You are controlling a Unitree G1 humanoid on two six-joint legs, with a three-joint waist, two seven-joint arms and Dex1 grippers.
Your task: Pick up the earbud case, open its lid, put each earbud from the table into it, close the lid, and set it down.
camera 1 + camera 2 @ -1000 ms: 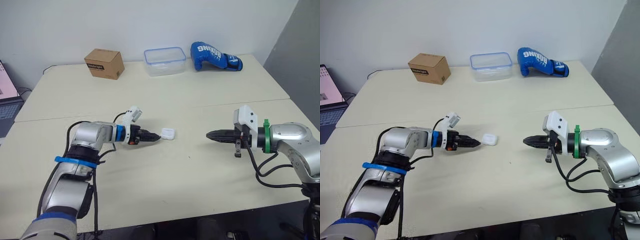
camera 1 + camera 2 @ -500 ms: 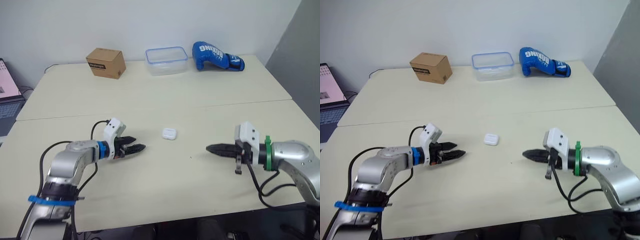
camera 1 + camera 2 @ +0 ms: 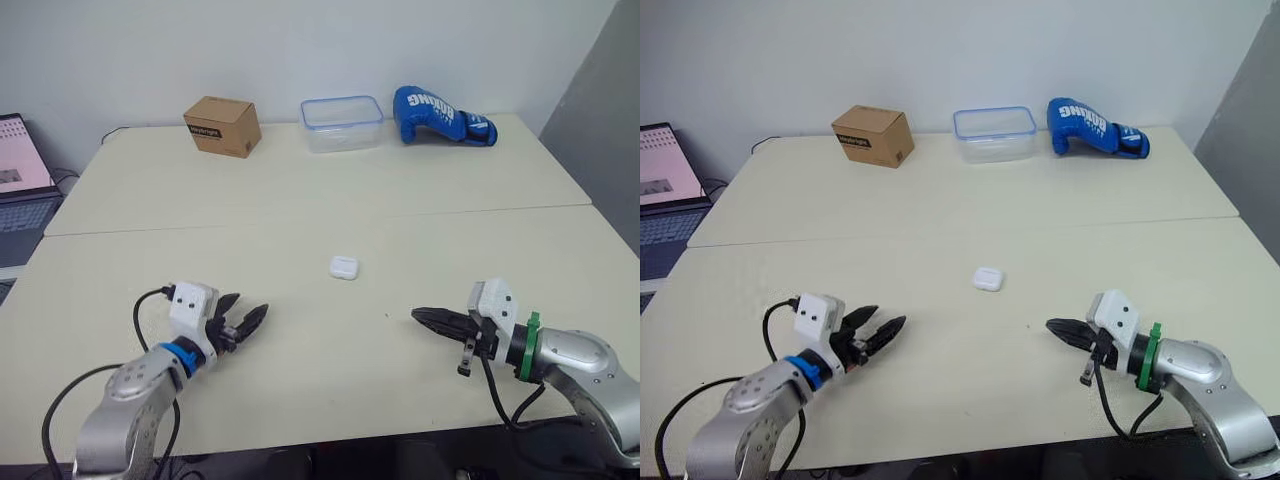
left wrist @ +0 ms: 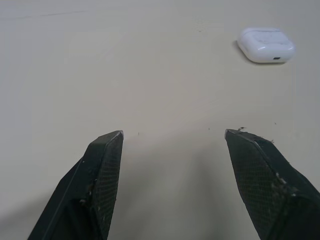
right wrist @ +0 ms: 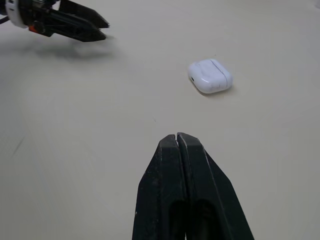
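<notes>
A small white earbud case (image 3: 344, 267) lies with its lid down on the cream table (image 3: 300, 200), near the middle, and shows in both wrist views (image 4: 265, 44) (image 5: 210, 76). My left gripper (image 3: 242, 321) hovers low over the front left of the table, well short of the case and to its left, open with nothing between its black fingers (image 4: 100, 175). My right gripper (image 3: 420, 316) is at the front right, pointing toward the case from a distance, shut and empty. I see no loose earbuds on the table.
Along the far edge stand a brown cardboard box (image 3: 222, 125), a clear plastic container with a blue rim (image 3: 342, 122) and a blue boxing glove (image 3: 440, 113). A laptop (image 3: 20, 170) sits off the table's left side. A seam crosses the table behind the case.
My left gripper has drawn back from the case toward the front left. The right gripper has pulled back slightly, still shut. The camera view has shifted.
</notes>
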